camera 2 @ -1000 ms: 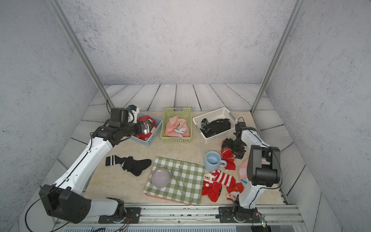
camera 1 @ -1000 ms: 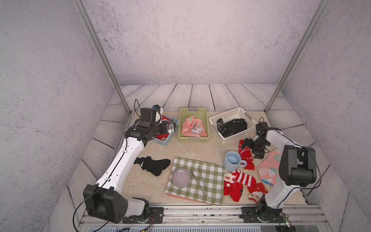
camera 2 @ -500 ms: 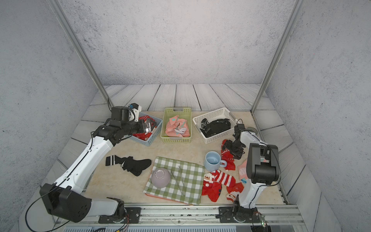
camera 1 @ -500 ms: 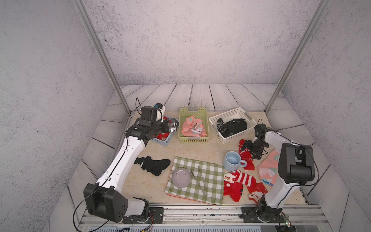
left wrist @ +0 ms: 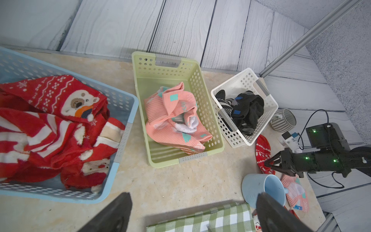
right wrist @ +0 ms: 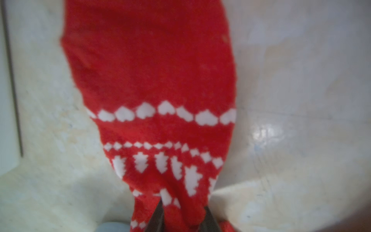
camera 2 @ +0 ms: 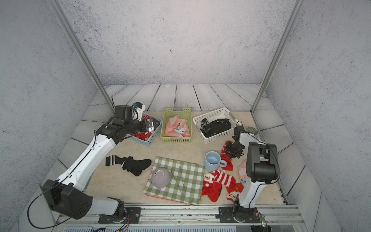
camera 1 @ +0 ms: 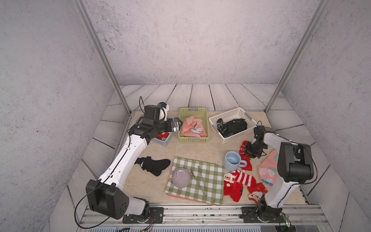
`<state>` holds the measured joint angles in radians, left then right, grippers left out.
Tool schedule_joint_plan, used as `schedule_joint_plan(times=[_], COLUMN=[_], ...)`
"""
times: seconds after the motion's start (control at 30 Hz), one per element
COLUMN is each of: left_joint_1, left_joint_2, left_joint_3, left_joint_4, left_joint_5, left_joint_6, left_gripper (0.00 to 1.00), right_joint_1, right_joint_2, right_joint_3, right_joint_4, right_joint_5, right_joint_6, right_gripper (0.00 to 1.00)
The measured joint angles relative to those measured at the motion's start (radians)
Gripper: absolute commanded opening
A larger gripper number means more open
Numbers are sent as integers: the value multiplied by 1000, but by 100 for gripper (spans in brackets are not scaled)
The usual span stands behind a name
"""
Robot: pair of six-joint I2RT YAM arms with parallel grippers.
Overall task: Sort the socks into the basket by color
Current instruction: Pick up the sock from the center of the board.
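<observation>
Socks fill three baskets: red socks point(left wrist: 50, 120) in the blue basket point(left wrist: 128, 104), pink socks point(left wrist: 170, 112) in the green basket point(left wrist: 200, 80), black socks point(left wrist: 247, 108) in the white basket point(left wrist: 249, 74). The right hand point(right wrist: 182, 213) is pinching a red sock point(right wrist: 152, 70), patterned with white hearts, that lies on the bench point(right wrist: 301, 80) between the white basket and a blue mug point(left wrist: 253, 184). The left hand point(left wrist: 192, 209) hangs above the blue basket with its fingers point(left wrist: 116, 215) spread wide, while a loose black sock point(camera 1: 154, 165), a loose pink sock point(camera 1: 267, 170) and striped red socks point(camera 1: 244, 177) lie on the bench.

Sock point(right wrist: 148, 70) (2 o'clock of mug point(camera 1: 232, 161)) red w/ white hearts, trees. Mug lt blue. Cloth point(camera 1: 210, 176) green-white check. Bowl point(camera 1: 181, 177) lilac.
</observation>
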<state>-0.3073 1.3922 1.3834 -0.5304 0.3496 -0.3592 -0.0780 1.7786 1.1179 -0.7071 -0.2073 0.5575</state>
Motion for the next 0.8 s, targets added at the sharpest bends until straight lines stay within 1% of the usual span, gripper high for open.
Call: schedule_joint_plan(times=[0.07, 0.17, 0.4, 0.57, 0.63, 0.8], left_joint_1=[-3, -8, -30, -79, -106, -185], left_joint_2=[4, 15, 36, 42, 52, 79], left_joint_3=[4, 12, 33, 42, 49, 51], left_joint_4=[6, 12, 51, 82, 103, 164], left_joint_5=[8, 24, 79, 111, 117, 118], left_joint_6=[3, 8, 34, 83, 107, 182], left_gripper=[100, 100, 100, 100, 100, 100], right_joint_1=[0, 0, 0, 14, 34, 126], right_joint_2=[-34, -88, -189, -261, -273, -279], right_joint_3=[-3, 2, 84, 202, 260, 382], right_joint_4=[-5, -11, -60, -113, -132, -163], right_joint_5=[0, 2, 12, -13, -31, -85], right_joint_6=[0, 1, -9, -29, -39, -52], right_gripper=[9, 0, 0, 0, 0, 0])
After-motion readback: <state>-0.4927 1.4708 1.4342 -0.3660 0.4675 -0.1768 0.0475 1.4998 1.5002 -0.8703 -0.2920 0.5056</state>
